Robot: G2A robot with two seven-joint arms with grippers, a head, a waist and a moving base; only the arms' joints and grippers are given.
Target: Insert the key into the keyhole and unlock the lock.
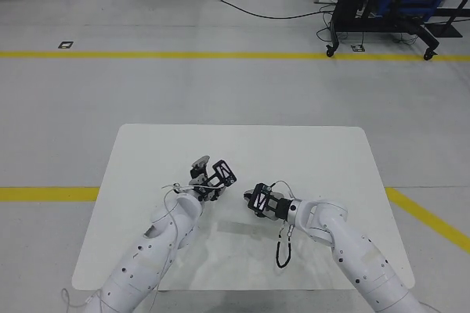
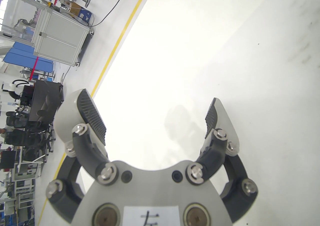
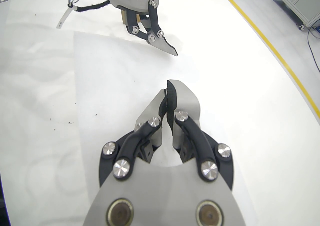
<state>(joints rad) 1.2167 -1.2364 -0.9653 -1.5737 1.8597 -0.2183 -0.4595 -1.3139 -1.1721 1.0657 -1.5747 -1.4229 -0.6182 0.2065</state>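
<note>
Plainly, you have two grippers over one white table (image 1: 313, 156). Your left gripper (image 1: 212, 169) hangs near the table's middle with its two fingers spread wide. The two ribbed pads (image 2: 91, 117) face each other across a broad gap, and only bare tabletop lies between them. Your right gripper (image 3: 168, 86) sits just beside it, tip towards tip but apart. Its two fingers are pressed together so that the dark pads meet, and you can see nothing held in them.

In the right wrist view, one small tan piece (image 3: 123, 17) shows behind the left gripper's lower finger, close to the tabletop. You see a straight edge and a flat tan face, with the rest hidden by the finger links. You cannot tell what it is, or whether it belongs to the task or to the arm.

One black strap (image 3: 92, 6) and one white tag (image 3: 63, 18) hang at the left arm's wrist. One black cable loop (image 1: 282, 249) hangs from the right arm's wrist. Two yellow lines (image 1: 219, 55) cross the floor around the table.
</note>
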